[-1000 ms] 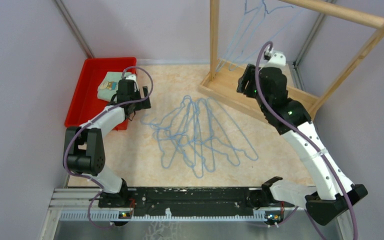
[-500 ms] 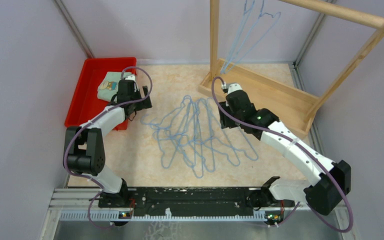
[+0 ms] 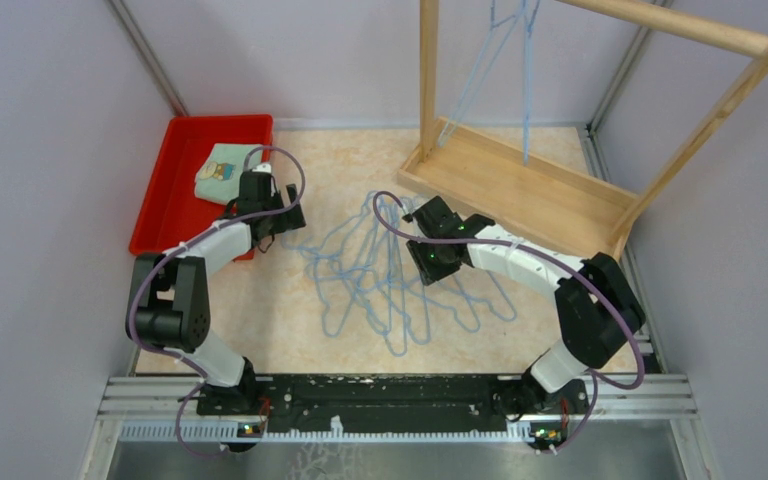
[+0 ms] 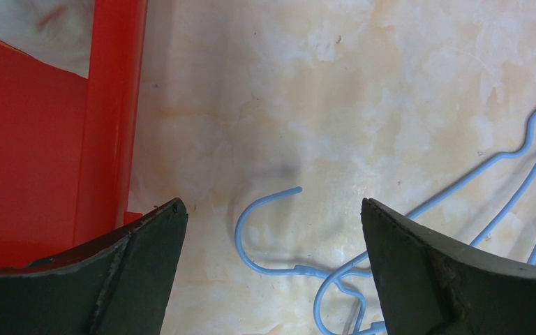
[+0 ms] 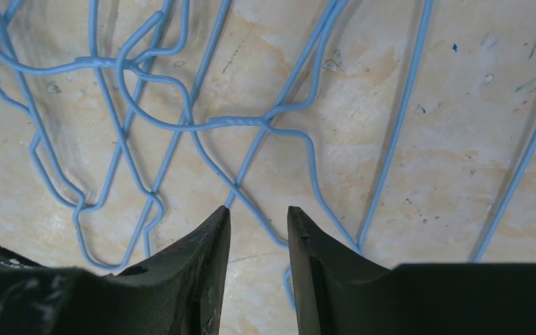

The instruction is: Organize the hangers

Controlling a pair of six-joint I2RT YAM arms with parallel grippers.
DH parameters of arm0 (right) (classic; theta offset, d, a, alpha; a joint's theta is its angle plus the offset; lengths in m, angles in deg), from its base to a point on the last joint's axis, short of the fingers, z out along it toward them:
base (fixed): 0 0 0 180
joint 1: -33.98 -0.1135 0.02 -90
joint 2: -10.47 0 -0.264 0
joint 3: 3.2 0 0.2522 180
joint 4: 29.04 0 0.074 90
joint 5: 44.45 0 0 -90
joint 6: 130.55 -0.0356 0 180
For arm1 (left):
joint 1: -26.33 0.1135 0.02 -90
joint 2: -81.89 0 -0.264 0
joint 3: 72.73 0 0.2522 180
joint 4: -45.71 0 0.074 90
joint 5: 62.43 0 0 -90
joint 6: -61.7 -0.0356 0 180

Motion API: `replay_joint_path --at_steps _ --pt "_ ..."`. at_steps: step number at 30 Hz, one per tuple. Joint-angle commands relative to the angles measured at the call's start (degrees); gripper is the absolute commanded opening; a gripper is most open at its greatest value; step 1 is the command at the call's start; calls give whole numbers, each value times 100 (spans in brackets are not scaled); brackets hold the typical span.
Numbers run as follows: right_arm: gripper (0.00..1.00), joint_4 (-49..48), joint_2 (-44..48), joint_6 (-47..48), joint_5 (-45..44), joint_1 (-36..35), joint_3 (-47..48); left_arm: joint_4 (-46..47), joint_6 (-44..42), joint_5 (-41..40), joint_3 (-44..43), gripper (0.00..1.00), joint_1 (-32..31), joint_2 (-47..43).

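**q:** On the beige counter [image 3: 270, 325], what's sitting where?

**a:** Wooden rack [image 3: 520, 185] back right with a couple of blue ones hung on it, red tray [image 3: 165, 190] back left, and the hangers [image 5: 237, 123] lie tangled mid-counter.

**q:** and the grippers?

**a:** Left gripper [image 4: 272, 202] is spread wide just beside the tray, with a hook [image 4: 238, 227] lying between its fingers, clear of both. Right gripper [image 5: 258, 208] is low over the pile with a narrow gap, clamping nothing afaict.

light: bright, even, overhead | shadows: faint, soft under hangers [image 5: 237, 123] | focus: wrist-view fingers [image 4: 139, 279] slightly soft
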Motion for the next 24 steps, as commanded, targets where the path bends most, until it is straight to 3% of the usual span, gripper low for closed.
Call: replay_joint_path --at_steps 1,18,24 --pt "36 -213 -31 67 -476 -54 -88 136 18 -65 112 100 41 -207" --pt "40 -704 -532 278 -1101 -42 -615 125 -131 -172 146 100 55 -119" --pt "32 -761 -492 307 -794 -42 -797 110 -134 -190 219 100 63 -119"
